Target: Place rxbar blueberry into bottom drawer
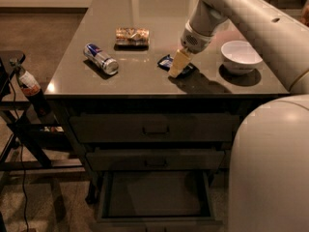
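Note:
The rxbar blueberry point(165, 61) lies flat on the grey table top point(145, 13), right of centre near the front edge; its dark blue wrapper is partly hidden by my gripper. My gripper point(177, 67) points down onto the bar's right part and touches or nearly touches it. The bottom drawer point(154, 195) of the cabinet under the table is pulled open, with a flat dark inside and nothing in it.
A blue-silver drink can point(100, 58) lies on its side at the table's left. A brown-gold snack packet point(132, 36) lies behind it. A white bowl point(240, 56) stands right of my gripper. The two upper drawers point(154, 128) are shut. A black stand with a bottle point(29, 83) is at the left.

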Controlling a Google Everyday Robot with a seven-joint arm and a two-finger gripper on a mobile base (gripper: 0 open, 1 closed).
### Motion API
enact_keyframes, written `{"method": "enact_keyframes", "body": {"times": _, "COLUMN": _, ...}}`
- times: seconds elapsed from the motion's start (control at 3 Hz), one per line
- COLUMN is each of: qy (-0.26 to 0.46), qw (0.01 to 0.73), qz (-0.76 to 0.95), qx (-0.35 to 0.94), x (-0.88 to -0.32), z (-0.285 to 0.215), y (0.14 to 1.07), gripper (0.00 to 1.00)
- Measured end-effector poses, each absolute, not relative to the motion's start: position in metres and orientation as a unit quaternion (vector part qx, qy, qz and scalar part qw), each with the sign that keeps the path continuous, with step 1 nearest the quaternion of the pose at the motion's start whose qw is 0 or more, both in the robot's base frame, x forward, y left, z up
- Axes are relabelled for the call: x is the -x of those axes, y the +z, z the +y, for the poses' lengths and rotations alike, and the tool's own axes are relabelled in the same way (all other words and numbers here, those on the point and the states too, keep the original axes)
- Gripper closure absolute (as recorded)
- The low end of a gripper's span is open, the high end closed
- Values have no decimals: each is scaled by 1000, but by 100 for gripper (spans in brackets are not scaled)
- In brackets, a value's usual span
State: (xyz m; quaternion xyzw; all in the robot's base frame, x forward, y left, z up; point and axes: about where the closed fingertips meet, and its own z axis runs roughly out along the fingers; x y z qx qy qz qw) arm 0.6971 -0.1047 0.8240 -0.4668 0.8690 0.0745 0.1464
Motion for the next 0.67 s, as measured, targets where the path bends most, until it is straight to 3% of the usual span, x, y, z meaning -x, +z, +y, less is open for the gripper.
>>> {"method": "enact_keyframes", "body": {"times": 0.33, "qy": 75, "qw": 146, "qz": 869, "qx": 467, "x": -697, "z": -105, "y": 824, "gripper": 89}}
{"method": "enact_keyframes", "body": {"times": 0.67, "qy": 75, "qw": 146, "qz": 869, "qx": 467, "x": -697, "z": -105, "y": 824, "gripper": 100}}
